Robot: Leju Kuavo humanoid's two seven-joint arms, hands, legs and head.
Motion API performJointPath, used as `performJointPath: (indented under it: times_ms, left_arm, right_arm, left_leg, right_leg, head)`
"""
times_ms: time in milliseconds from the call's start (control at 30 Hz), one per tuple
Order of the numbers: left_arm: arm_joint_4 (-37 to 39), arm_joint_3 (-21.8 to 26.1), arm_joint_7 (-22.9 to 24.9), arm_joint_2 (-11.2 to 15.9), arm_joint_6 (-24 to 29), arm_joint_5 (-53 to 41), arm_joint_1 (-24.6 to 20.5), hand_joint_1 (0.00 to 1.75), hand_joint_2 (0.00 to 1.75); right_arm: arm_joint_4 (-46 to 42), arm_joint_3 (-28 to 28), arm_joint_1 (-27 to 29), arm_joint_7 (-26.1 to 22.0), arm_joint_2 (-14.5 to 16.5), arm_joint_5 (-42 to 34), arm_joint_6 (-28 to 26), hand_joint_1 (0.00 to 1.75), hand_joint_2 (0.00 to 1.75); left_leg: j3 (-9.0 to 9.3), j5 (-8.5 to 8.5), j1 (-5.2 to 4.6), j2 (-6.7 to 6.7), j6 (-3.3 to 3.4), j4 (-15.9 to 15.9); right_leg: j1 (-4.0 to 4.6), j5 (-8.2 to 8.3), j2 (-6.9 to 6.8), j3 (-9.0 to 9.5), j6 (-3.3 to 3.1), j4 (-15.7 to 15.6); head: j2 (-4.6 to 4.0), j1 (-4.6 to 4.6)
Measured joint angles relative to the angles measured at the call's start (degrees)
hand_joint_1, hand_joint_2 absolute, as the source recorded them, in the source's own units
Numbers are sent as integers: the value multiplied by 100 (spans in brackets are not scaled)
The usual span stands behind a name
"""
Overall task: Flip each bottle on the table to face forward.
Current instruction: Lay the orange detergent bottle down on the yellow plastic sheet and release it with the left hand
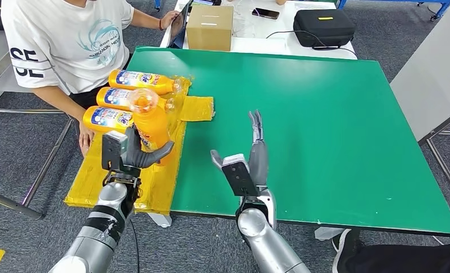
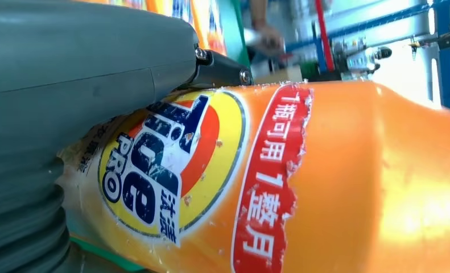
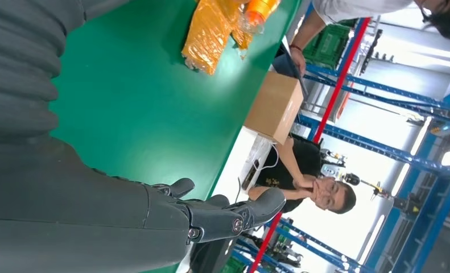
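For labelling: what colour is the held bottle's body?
Orange bottle, clearest in the left wrist view.

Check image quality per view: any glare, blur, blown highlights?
Head view: even light, sharp; mild glare on the held bottle's top. Left wrist view: label crisp, background soft, windows blown out, sheen on the plastic. Right wrist view: right hand in focus, bright backlight washes out the far side.

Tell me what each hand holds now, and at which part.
The left hand grips an orange bottle around its labelled body. The right hand holds nothing.
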Motion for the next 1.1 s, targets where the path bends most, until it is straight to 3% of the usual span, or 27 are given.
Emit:
performJointPath:
  times_ms: [200, 300, 467, 633, 1000, 1100]
  left_arm:
    - [726, -225, 237, 461, 1368, -2359, -467, 175, 175]
    - [1222, -459, 514, 792, 1648, -3409, -674, 175, 175]
    - [1979, -892, 930, 1326, 1547, -4610, -892, 175, 175]
    - [2485, -1284, 1181, 1706, 1414, -5215, -1063, 175, 175]
    - [3053, -1884, 1471, 2076, 1086, -5891, -1526, 175, 175]
    - [3106, -1966, 1450, 2111, 1005, -5982, -1593, 48, 175]
  right_arm:
    - [-304, -197, 92, -39, -87, -178, 139, 0, 175]
    - [-476, -320, 166, -46, -137, -333, 272, 0, 175]
    - [-556, -496, 203, -125, -192, -548, 543, 0, 175]
    - [-532, -556, 196, -183, -197, -630, 710, 0, 175]
    - [-355, -585, 142, -256, -193, -696, 899, 0, 175]
    - [-312, -585, 112, -267, -191, -724, 944, 0, 175]
  left_leg:
    - [1, 2, 1, 1, -1, 0]
    - [1, 2, 1, 11, -2, 0]
    - [0, 2, 2, 20, -3, 0]
    - [-4, 1, 2, 18, -4, -1]
    - [15, 5, 2, 18, -11, -3]
    - [19, 7, 2, 20, -14, -3]
  right_leg:
    - [1, 1, 1, 0, 0, 2]
    - [1, 1, 4, -4, -1, 4]
    - [1, 0, 7, -8, -1, 5]
    - [1, 0, 9, -9, -2, 5]
    - [1, 1, 7, 4, -4, 15]
    - [1, 1, 8, 6, -5, 18]
  head:
    - [0, 1]
    - [0, -1]
    - [0, 1]
    - [0, 1]
    - [0, 1]
    - [0, 0]
